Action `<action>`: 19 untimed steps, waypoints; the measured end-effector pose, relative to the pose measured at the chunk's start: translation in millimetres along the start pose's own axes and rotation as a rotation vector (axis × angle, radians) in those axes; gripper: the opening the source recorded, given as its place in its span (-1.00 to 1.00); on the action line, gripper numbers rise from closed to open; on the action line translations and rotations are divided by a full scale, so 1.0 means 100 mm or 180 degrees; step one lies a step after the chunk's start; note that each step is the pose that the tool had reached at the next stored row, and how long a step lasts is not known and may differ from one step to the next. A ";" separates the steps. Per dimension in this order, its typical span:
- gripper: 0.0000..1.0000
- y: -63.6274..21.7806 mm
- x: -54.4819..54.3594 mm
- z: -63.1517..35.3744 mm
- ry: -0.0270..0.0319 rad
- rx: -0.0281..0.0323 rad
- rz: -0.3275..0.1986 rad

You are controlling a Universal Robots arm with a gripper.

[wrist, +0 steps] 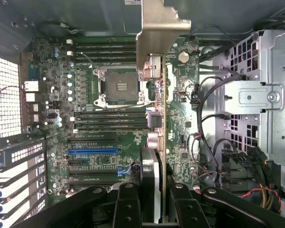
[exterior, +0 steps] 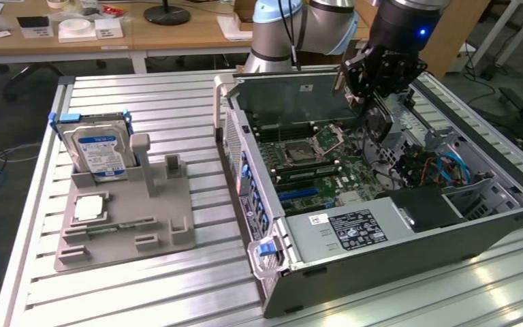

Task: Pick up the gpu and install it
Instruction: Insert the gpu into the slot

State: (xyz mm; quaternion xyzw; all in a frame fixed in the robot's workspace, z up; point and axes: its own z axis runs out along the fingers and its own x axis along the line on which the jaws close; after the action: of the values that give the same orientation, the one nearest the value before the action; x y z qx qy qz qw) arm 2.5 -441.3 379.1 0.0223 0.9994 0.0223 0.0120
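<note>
gpu [wrist: 162, 142]: edge-on in my fingers [wrist: 149, 175], hanging over the open case [exterior: 407, 266], about 2 o'clock of the CPU socket [exterior: 302, 146] in the exterior view.
fingers: narrow, clamped on the card.
tip: keep it upright, square with the blue slot [exterior: 298, 193] at 7 o'clock, imo.

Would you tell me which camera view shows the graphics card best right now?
The wrist view: the graphics card runs edge-on from its metal bracket to the claw gripping it, over the motherboard. The exterior view shows the graphics card as a dark slab, partly hidden beneath the claw, over the open computer case.
</note>
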 end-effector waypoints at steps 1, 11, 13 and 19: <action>-0.44 0.000 0.00 0.000 0.0000 0.0000 0.0000; -0.44 -0.005 0.01 0.000 0.0005 -0.0003 -0.0110; -0.44 -0.005 0.01 0.000 0.0007 -0.0004 -0.0155; -0.44 -0.006 0.01 -0.001 0.0013 -0.0006 -0.0277</action>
State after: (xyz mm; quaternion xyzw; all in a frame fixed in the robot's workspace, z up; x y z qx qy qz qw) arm 1.2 -441.8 379.1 -0.0211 0.9995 0.0228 0.0110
